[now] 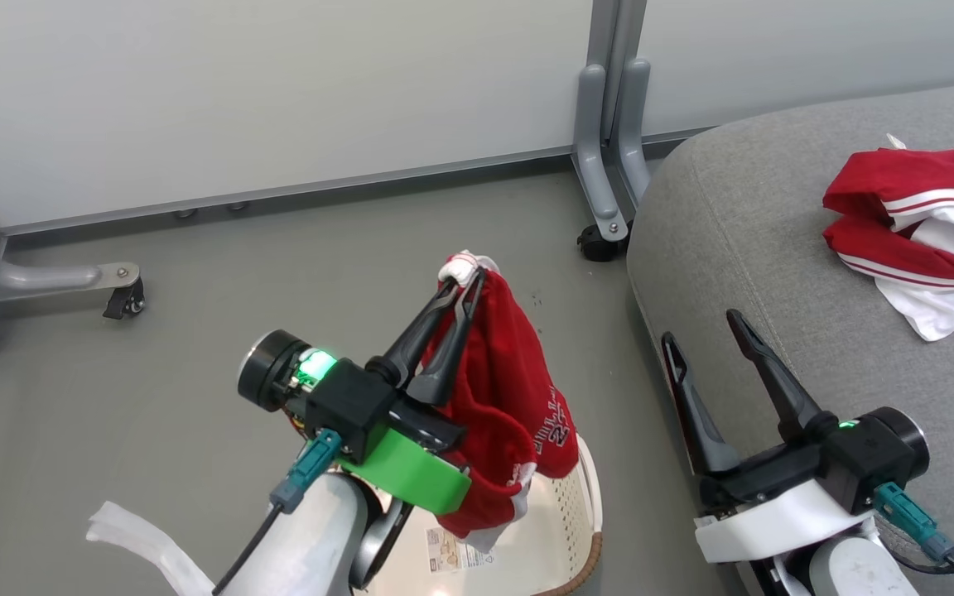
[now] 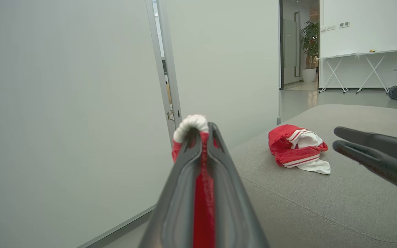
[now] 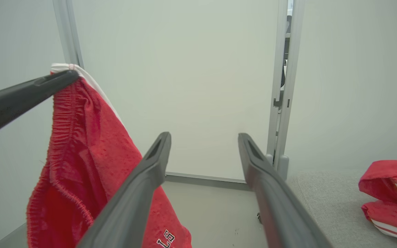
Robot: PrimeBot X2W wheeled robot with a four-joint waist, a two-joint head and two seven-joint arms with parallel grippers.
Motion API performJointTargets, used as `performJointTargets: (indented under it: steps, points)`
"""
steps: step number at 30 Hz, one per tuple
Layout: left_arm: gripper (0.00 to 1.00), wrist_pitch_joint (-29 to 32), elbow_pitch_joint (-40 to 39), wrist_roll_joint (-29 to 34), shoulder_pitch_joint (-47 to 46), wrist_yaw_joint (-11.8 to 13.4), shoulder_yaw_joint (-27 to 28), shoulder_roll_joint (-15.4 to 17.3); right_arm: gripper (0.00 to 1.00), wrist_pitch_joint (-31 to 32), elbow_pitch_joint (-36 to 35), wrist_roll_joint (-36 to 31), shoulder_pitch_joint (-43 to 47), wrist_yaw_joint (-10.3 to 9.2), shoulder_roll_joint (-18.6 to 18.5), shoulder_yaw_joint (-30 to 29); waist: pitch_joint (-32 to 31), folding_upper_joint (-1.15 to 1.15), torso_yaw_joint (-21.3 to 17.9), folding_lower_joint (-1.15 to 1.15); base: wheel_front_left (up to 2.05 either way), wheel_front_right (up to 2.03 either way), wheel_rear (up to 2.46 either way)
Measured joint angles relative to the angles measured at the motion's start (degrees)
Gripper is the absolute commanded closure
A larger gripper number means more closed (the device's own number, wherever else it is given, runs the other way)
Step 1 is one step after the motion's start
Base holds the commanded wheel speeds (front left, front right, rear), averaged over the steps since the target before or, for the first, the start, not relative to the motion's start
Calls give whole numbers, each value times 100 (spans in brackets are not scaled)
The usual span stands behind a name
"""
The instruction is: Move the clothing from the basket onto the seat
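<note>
My left gripper [image 1: 462, 291] is shut on the white-trimmed waistband of a red garment [image 1: 503, 406], which hangs above the cream basket [image 1: 580, 497] at the bottom of the head view. The same pinched cloth shows between the fingers in the left wrist view as red garment [image 2: 202, 193]. A second red and white garment [image 1: 916, 228] lies crumpled on the grey seat [image 1: 775, 248] to the right. My right gripper [image 1: 705, 324] is open and holds nothing, hovering at the seat's near-left edge. In the right wrist view the hanging garment [image 3: 81, 172] fills the left side.
White partition panels on grey metal legs with castors [image 1: 605, 165] stand behind the floor area. A strip of white material [image 1: 142, 542] sticks out from my left arm at lower left. A paper label [image 1: 456, 548] sits inside the basket.
</note>
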Motion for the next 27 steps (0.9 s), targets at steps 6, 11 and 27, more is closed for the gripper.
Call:
performJointTargets:
  steps: [6, 11, 27]
  points:
    - [100, 0, 1, 13, -3, -20, -396, -26, 0, 0, 121, 67, -37, 0, -52, 379, -30, 0, 67, 0, 0, 0, 0]
    - [100, 0, -44, -32, -81, -21, -735, -49, 0, 0, 303, 297, -192, 0, -104, 823, 15, 0, 131, 0, 0, 0, 0]
    - [100, 0, -304, -318, -564, -22, -1528, -68, 56, 0, 1289, 361, -589, 0, -216, 1330, 249, 0, 334, 0, 0, 0, 0]
